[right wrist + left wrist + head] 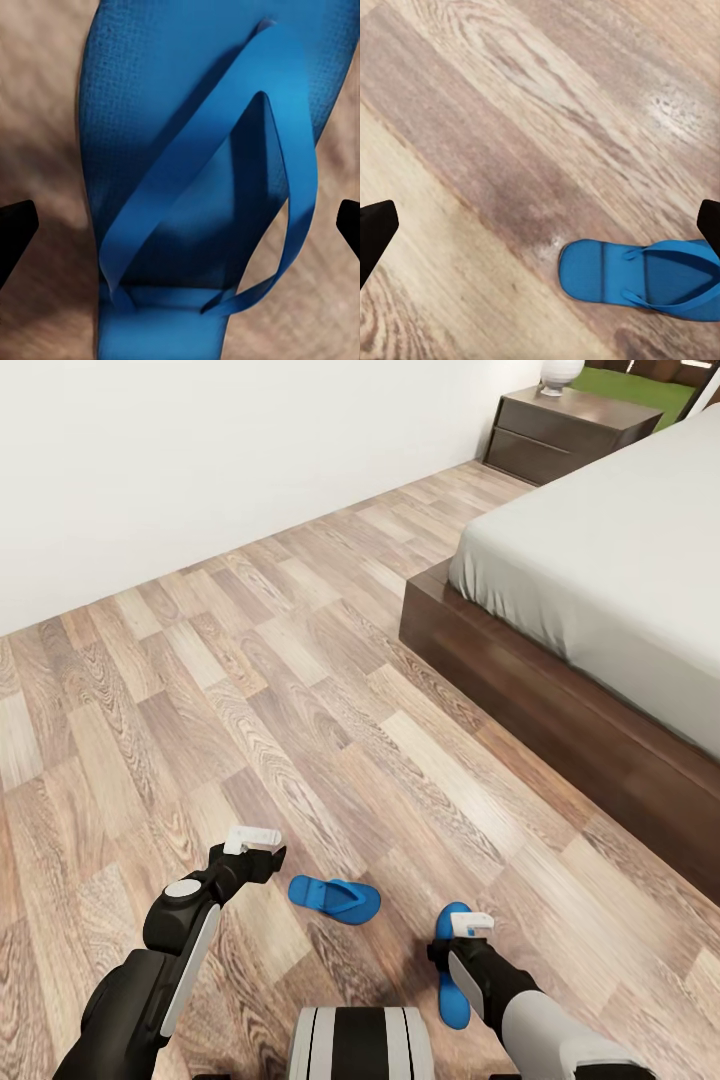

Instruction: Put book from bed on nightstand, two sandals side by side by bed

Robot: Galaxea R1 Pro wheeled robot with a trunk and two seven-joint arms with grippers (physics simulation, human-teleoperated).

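No containers with contents in sight; the nightstand at the far corner by the bed head has its drawers closed and a white lamp base on top. Both sandals are on the wood-plank floor just ahead of my base. The first sandal lies flat, strap up, between my two arms, clear of the bed. The second sandal lies directly under my right tool, partly covered by that arm. My right tool is spread, fingers either side of the strap in the right wrist view, where the second sandal shows close up beneath it; contact, I cannot tell. My left tool is also spread, holding nothing, hanging over bare floor just beside the first sandal, whose rounded end points toward it in the left wrist view. The two sandals are near each other but not parallel: one lies crosswise, the other runs roughly lengthwise toward me. The bed is to my right, pale grey mattress on a dark frame, well apart from both sandals, with open floor between. White wall on the left. The visible part of the mattress is bare, and I cannot say where the book is. My trunk shows at the bottom edge.
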